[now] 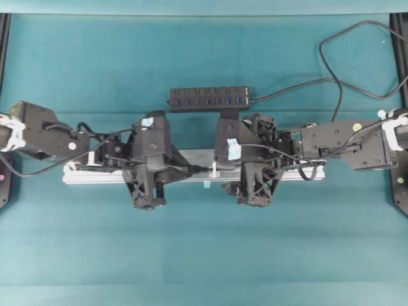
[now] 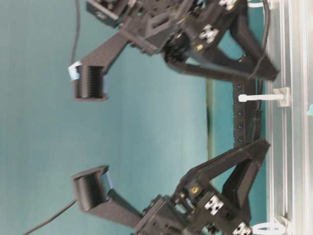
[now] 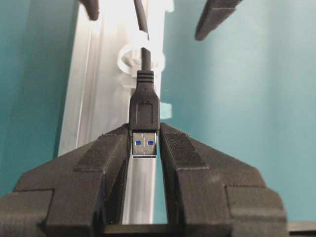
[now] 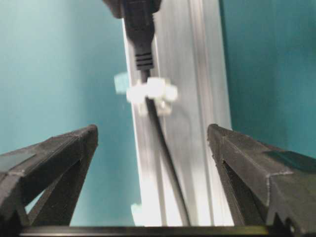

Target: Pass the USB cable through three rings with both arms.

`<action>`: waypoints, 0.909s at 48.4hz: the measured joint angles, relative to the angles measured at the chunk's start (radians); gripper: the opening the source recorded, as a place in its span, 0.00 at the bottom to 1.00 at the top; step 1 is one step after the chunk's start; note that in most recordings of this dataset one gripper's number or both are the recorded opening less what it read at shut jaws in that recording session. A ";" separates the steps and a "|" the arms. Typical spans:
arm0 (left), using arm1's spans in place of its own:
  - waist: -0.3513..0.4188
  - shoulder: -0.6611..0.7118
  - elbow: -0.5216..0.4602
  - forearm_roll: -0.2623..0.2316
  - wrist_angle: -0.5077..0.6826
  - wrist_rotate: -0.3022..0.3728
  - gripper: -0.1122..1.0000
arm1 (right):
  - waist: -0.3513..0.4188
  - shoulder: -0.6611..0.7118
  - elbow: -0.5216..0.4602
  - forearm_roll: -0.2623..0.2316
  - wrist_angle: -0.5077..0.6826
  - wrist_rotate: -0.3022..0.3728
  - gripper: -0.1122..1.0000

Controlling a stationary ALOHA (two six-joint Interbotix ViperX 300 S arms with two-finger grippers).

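L to R along the silver rail, overhead view.

Left claw: clamped on the plug of the USB cable, metal tip w/ blue insert sitting between the jaws, black plug body sticking out ahead of them. Cable's long axis runs parallel w/ the rail. From the plug the cord goes straight through a white ring just beyond the claw tips, so the plug end has already cleared that ring and lies on the left arm's side of it.

Middle: that ring stands upright on the rail between the two claws. Table-level view shows it edge-on, as a thin white bar, w/ both sets of jaws well apart from it on either side. Two more rings show at the rail's ends in that view; can't tell if the cord runs through either.

Right claw: jaws spread wide, holding nothing. The cord passes lengthwise through the gap between them w/o touching either jaw, ring ahead, plug beyond that.

Judgement: left arm has the cable, right arm is free. Next move prob. turns on pulling along the rail axis, away from the middle ring, w/ plug kept in line w/ rail so cord doesn't snag. The right claw already straddles the cord, so it's best placed to re-grip if slack needs feeding.

Teal surface below.
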State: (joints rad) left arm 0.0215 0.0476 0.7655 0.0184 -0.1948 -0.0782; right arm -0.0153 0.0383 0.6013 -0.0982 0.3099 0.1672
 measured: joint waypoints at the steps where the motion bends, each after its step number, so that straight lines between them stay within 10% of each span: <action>1: 0.000 -0.003 0.003 0.000 0.000 0.000 0.31 | 0.002 0.000 -0.005 0.000 0.000 0.000 0.82; 44: -0.002 -0.094 0.037 0.000 0.000 0.003 0.31 | 0.006 0.051 -0.092 0.000 -0.015 0.000 0.81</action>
State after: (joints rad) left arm 0.0199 -0.0460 0.8023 0.0184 -0.1948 -0.0752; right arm -0.0092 0.0890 0.5093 -0.0982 0.2945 0.1672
